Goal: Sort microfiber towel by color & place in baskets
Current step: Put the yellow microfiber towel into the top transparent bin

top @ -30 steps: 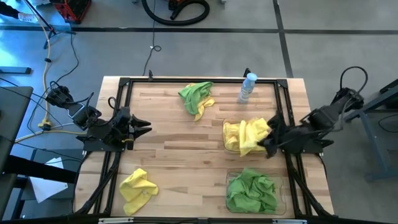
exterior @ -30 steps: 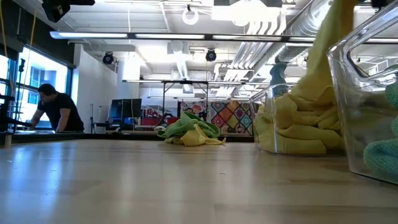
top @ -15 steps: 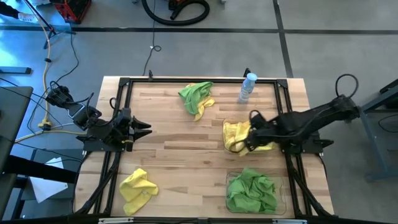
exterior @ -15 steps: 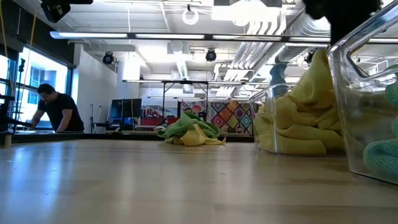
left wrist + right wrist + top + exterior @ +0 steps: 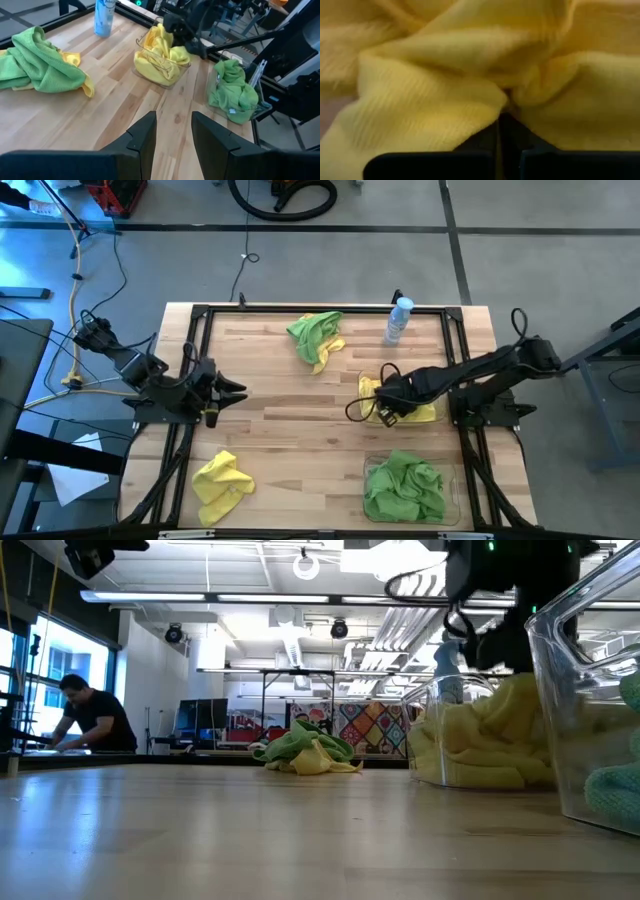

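right claw (image 5: 383,408): arm stretched low, pinching yellow towel (image 5: 415,412) inside upper basket (image 5: 185,64)
left claw (image 5: 238,390): spread, idle at worktop (image 5: 290,430) left edge
lower basket (image 5: 454,480): green towels (image 5: 404,488)

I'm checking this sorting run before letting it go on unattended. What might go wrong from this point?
The right gripper is shut on the yellow towel inside the yellow basket; lifting without opening would likely drag the towel back out. The green and yellow towels near the bottle lie overlapped, so one grab may take both colours.
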